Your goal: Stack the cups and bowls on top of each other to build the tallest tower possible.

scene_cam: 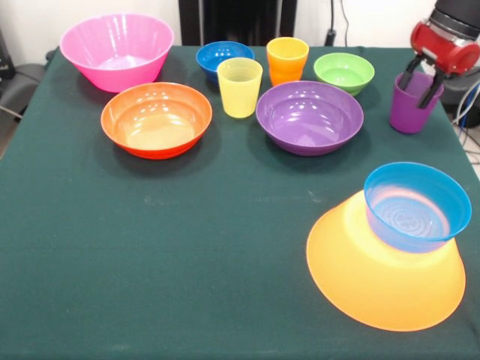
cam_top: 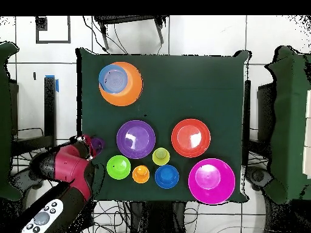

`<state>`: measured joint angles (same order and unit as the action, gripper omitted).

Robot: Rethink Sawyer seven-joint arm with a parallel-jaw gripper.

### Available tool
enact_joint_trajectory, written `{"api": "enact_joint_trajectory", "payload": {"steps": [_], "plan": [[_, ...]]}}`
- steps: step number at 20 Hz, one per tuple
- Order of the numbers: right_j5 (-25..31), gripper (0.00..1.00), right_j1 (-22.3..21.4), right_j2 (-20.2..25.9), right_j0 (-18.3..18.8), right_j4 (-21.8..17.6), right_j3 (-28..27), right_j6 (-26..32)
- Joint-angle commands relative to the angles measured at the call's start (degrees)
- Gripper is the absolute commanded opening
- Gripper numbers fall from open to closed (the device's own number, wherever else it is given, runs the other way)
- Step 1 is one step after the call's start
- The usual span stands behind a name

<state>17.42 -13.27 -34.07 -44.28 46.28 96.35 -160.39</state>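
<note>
Straddling the purple cup's (scene_cam: 409, 104) rim with the claw (scene_cam: 421, 82) spread, not yet clenched, apparently lining up a grasp for the tower (scene_cam: 394, 255).

— What does the arm (cam_top: 70, 170) look like?
— Glossy red shell with black joints; overhead, a white oval panel carries round grey buttons.
— And the gripper (scene_cam: 421, 81)?
— Two slim black fingers (scene_cam: 434, 88) under a red housing.
</note>
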Motion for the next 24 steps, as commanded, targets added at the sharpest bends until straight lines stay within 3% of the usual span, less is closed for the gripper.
{"api": "enact_joint_trajectory", "payload": {"steps": [1, 12, 18, 19, 22, 24], "plan": [[-0.40, 1.00, 2.07, 4.44, 1.07, -1.52, 0.26, -8.58], [-0.92, 1.00, 1.40, 7.76, 1.57, -0.02, -0.97, -9.24], [-2.02, 1.00, -0.61, 11.67, 3.64, 0.01, -0.19, -7.04], [-2.41, 0.00, -1.19, 12.61, 4.15, -0.18, 0.24, -6.70], [-4.21, 0.00, -2.73, 15.40, 5.90, -0.43, 1.47, -5.09], [-1.53, 0.00, -3.34, 15.94, 6.75, -1.35, 1.03, -3.65]]}}
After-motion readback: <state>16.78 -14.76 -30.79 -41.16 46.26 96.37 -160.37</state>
